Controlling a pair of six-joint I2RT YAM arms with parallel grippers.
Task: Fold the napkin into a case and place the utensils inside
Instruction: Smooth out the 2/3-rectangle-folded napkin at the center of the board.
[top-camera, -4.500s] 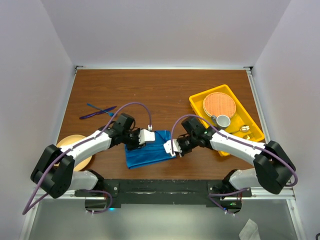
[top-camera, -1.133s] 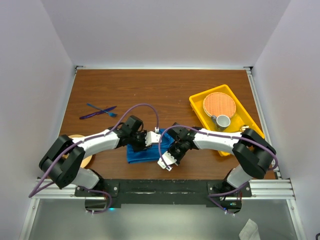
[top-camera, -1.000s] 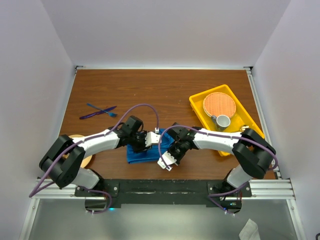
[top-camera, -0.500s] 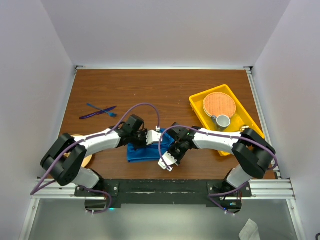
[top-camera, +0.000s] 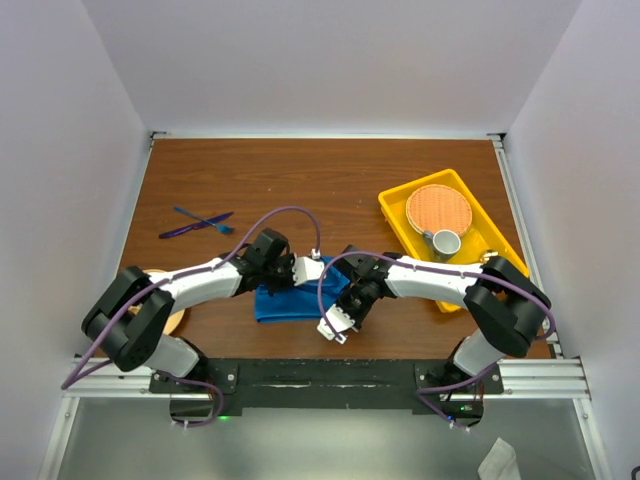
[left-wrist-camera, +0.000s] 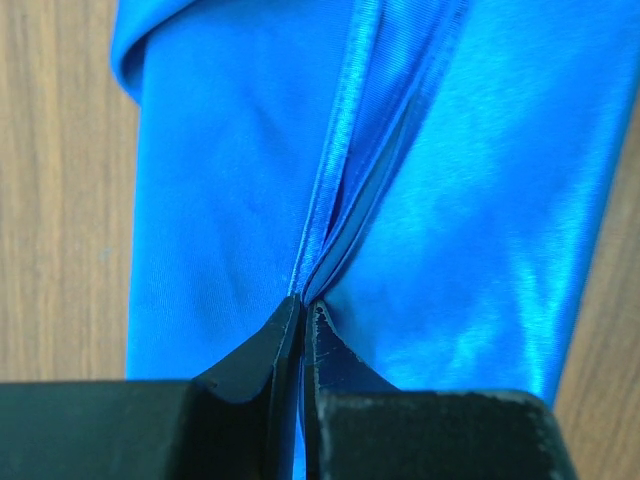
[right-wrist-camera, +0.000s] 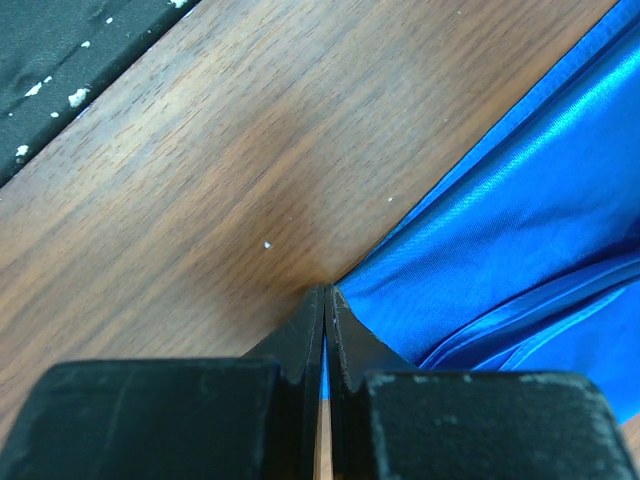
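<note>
The bright blue napkin (top-camera: 290, 300) lies partly folded on the brown table near the front edge, between my two arms. My left gripper (top-camera: 300, 272) is shut on a fold of the napkin (left-wrist-camera: 250, 180) near its middle; the cloth runs out from between the fingertips (left-wrist-camera: 300, 305). My right gripper (top-camera: 336, 322) is shut on the napkin's near right corner (right-wrist-camera: 500, 250), a sliver of blue between its fingertips (right-wrist-camera: 326, 292) just above the wood. The blue and purple plastic utensils (top-camera: 196, 222) lie crossed at the far left of the table.
A yellow tray (top-camera: 400, 215) at the right holds a woven orange mat (top-camera: 437, 210), a grey cup (top-camera: 444, 243) and gold cutlery (top-camera: 490, 260). A tan plate (top-camera: 172, 320) lies under my left arm. The black front rail (top-camera: 320, 375) runs close to the napkin.
Over the last seconds both grippers closed in on the napkin, which is now narrower than before. In the last half second the left gripper shifted slightly up and right with its fold.
</note>
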